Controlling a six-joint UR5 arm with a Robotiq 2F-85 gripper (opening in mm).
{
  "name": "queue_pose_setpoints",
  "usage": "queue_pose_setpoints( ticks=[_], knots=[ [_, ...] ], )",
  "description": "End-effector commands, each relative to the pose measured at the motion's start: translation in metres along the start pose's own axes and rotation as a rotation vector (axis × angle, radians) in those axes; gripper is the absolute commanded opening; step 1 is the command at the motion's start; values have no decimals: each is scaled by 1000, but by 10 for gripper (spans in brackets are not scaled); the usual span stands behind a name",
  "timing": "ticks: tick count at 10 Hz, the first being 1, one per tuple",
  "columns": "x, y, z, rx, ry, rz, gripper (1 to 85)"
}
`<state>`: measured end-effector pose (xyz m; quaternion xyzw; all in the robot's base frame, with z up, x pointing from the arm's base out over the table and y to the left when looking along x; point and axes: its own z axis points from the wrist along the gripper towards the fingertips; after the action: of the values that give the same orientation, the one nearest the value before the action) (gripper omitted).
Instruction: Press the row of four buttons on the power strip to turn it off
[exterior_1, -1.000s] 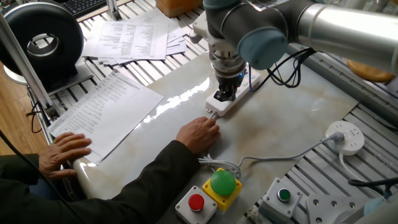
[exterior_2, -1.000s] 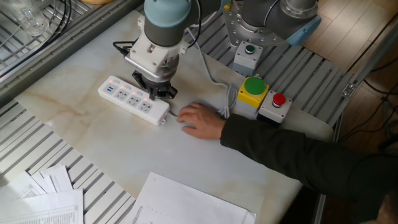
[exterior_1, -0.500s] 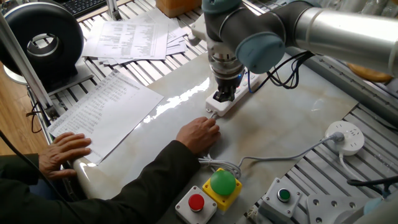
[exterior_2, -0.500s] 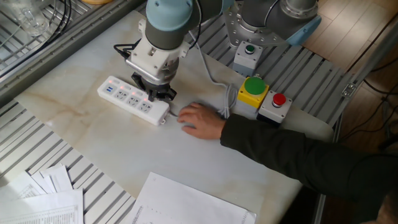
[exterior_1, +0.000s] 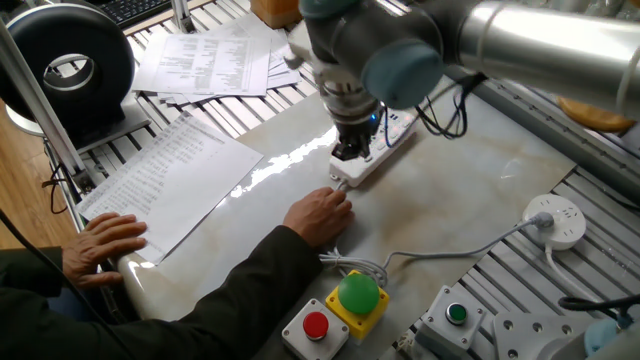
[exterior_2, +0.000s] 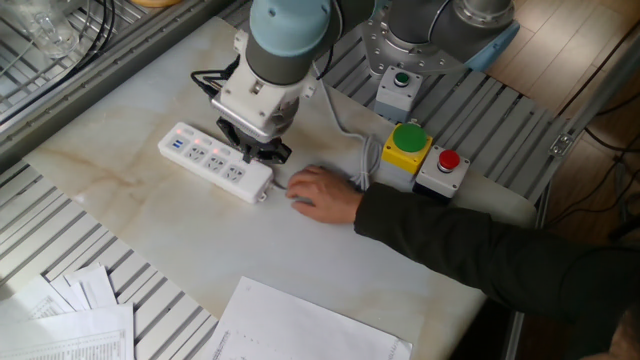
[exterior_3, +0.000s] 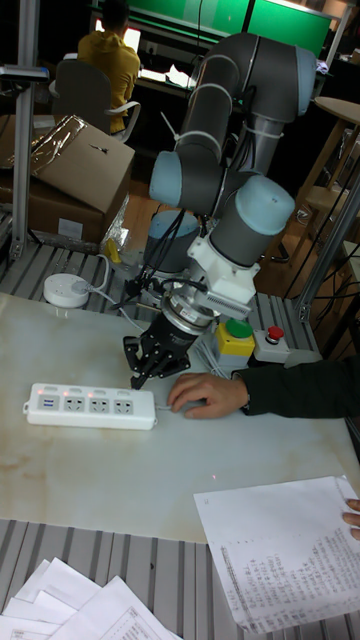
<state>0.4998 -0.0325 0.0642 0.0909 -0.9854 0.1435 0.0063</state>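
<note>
The white power strip (exterior_2: 205, 160) lies on the marble tabletop, also seen as power strip (exterior_1: 385, 145) and power strip (exterior_3: 90, 406). Its reddish buttons (exterior_3: 92, 395) glow in a line along the far long edge; the buttons (exterior_2: 208, 146) show faintly here too. My gripper (exterior_2: 255, 152) points down over the strip's cord end, at or just above the button edge. The same gripper (exterior_3: 139, 376) hovers by the strip's right end, and the gripper (exterior_1: 349, 152) covers part of the strip. The tall fixed view shows the fingertips clearly.
A person's hand (exterior_2: 322, 190) rests on the table beside the strip's cord end. A yellow box with a green button (exterior_2: 408, 143) and a red button box (exterior_2: 446, 165) stand behind it. A round socket puck (exterior_1: 558, 220) and papers (exterior_1: 170, 180) lie nearby.
The arm's wrist has swung sideways above the strip and the gripper tip has shifted slightly along the button edge. The strip and the person's hand have stayed put.
</note>
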Motion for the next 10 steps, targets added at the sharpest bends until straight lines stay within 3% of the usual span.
queue_pose_setpoints(
  ticks=[1,3,6,10],
  knots=[
    [-10,-14,-9,7,2,-41,10],
    [-16,-25,7,20,-18,-71,10],
    [-24,-27,32,5,-51,-86,10],
    [-23,-21,41,-13,-60,-81,10]
  ],
)
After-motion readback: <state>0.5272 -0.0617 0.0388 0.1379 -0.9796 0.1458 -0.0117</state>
